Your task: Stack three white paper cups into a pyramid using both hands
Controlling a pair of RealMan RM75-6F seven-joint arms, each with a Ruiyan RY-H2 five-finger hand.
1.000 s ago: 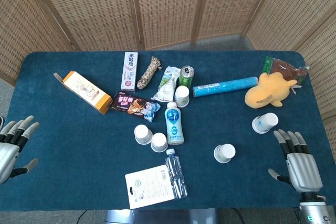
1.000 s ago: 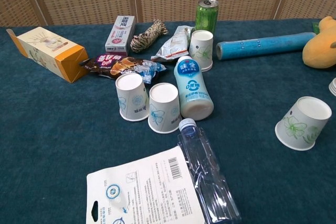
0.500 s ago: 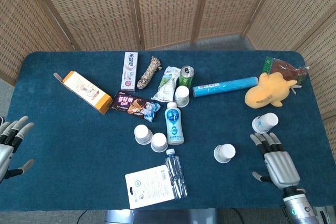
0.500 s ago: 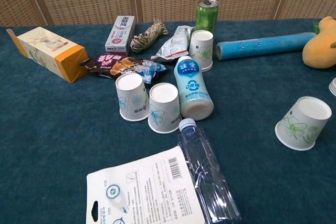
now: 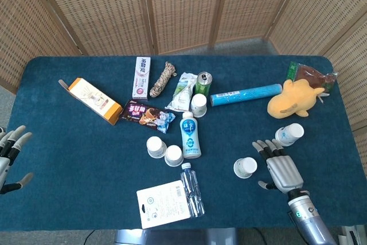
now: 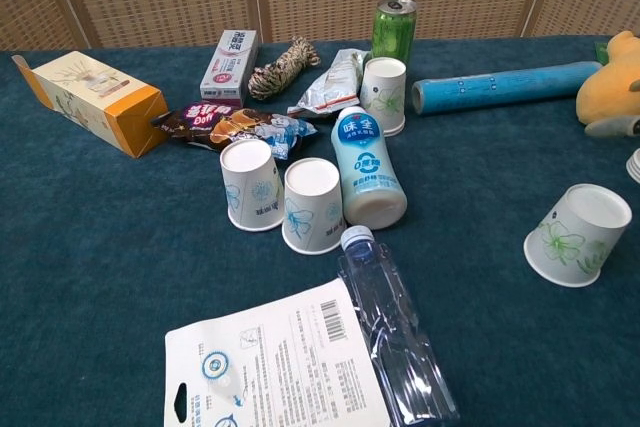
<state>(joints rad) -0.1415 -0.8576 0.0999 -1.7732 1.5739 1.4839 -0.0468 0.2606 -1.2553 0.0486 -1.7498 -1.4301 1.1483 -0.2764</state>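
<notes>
Several white paper cups with a floral print stand upside down on the blue table. Two stand side by side, one [image 5: 154,146] [image 6: 250,184] left of the other [image 5: 174,155] [image 6: 312,204]. A third cup [image 5: 198,105] [image 6: 384,95] stands by the green can. Another cup [image 5: 245,167] [image 6: 578,235] sits at the front right, and one more [image 5: 289,134] beyond it. My right hand [image 5: 279,166] hovers just right of the front-right cup, fingers spread, holding nothing. At the table's left edge my left hand [image 5: 10,152] is partly cut off, fingers apart and empty. The chest view shows only fingertips of my right hand, at its right edge.
A milk bottle [image 5: 190,135] lies right of the cup pair. A clear water bottle [image 5: 192,196] and a white packet [image 5: 163,203] lie in front. An orange box [image 5: 92,100], snack packs, toothpaste box, rope, green can [image 5: 203,82], blue tube [image 5: 245,95] and yellow plush [image 5: 292,100] fill the back.
My right hand has moved left and forward over the table, ending beside the front-right cup. My left hand has drifted further left, partly out of view. The cups have not moved.
</notes>
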